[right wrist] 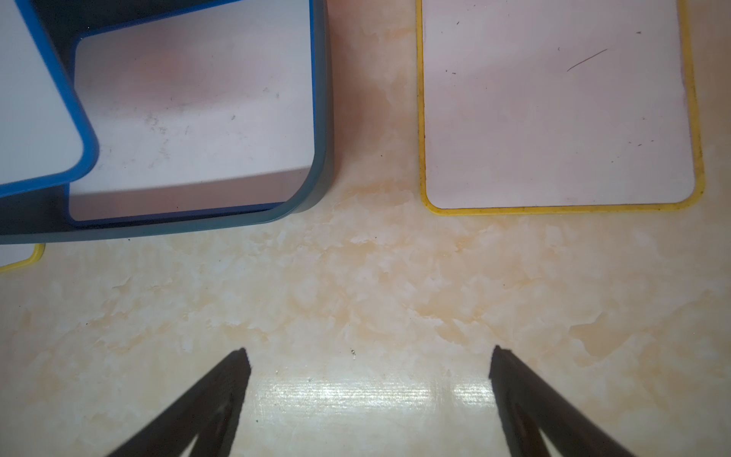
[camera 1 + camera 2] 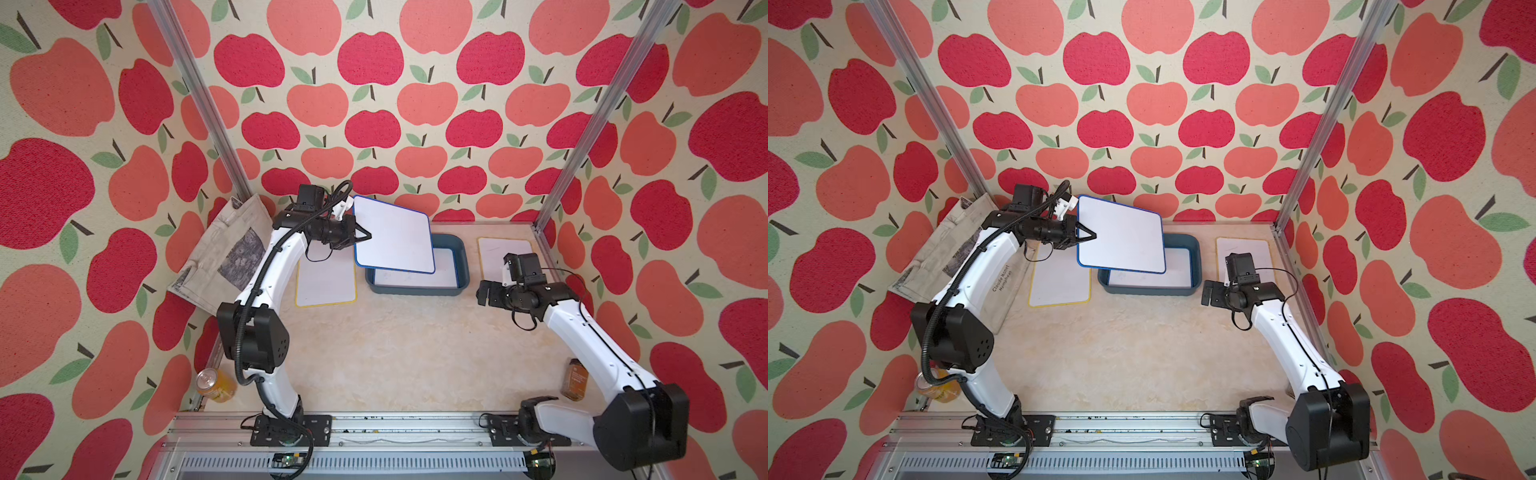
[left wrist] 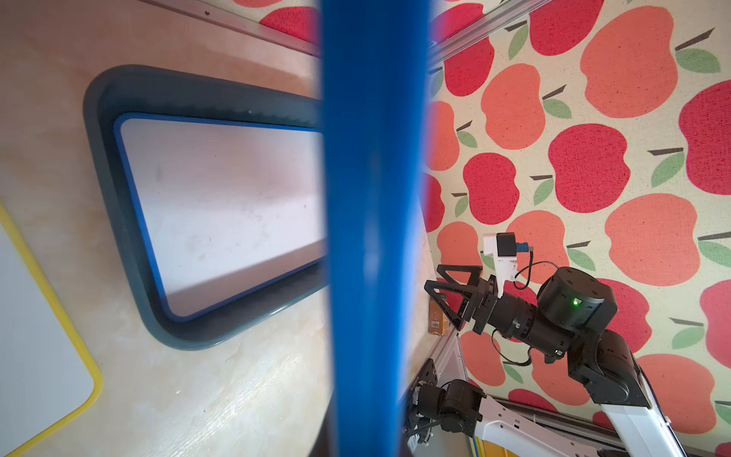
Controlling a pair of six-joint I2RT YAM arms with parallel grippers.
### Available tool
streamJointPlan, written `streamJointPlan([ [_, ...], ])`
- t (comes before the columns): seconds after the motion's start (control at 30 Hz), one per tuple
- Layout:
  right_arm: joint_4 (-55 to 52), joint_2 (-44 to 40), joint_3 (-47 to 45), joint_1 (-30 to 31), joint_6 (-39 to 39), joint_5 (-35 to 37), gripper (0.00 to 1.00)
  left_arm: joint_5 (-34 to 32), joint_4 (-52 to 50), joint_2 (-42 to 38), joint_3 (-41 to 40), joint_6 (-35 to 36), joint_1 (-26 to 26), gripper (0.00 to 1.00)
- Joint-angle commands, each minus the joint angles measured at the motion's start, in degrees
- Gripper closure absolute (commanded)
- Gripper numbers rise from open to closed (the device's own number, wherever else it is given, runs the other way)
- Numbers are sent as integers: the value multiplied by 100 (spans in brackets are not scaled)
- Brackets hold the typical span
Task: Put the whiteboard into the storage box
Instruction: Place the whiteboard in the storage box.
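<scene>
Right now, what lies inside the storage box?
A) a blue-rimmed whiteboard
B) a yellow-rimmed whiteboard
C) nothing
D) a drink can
A: a blue-rimmed whiteboard lies flat in the storage box, as the right wrist view shows; the left gripper holds a second blue-rimmed board above it.

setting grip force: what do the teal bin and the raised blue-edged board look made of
Shallow dark teal storage box: likely moulded plastic, semi-gloss; rounded corners, sheen on rim. Blue-edged white whiteboard: smooth coated face, plastic-looking blue edging; core hidden.
</scene>
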Motion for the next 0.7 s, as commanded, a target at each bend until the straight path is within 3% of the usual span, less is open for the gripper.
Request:
streamJointPlan([
  [0.0,-199,58,228,-32,-148,136,1,579,144,441,648,-16,-102,100],
  [0.33,-251,199,282,-94,-208,227,1,783,-532,1928,2123,141,-469,100],
  [0.67,-216,354,211,-96,-190,201,1,1023,-304,2329,1960,-92,-572,99],
])
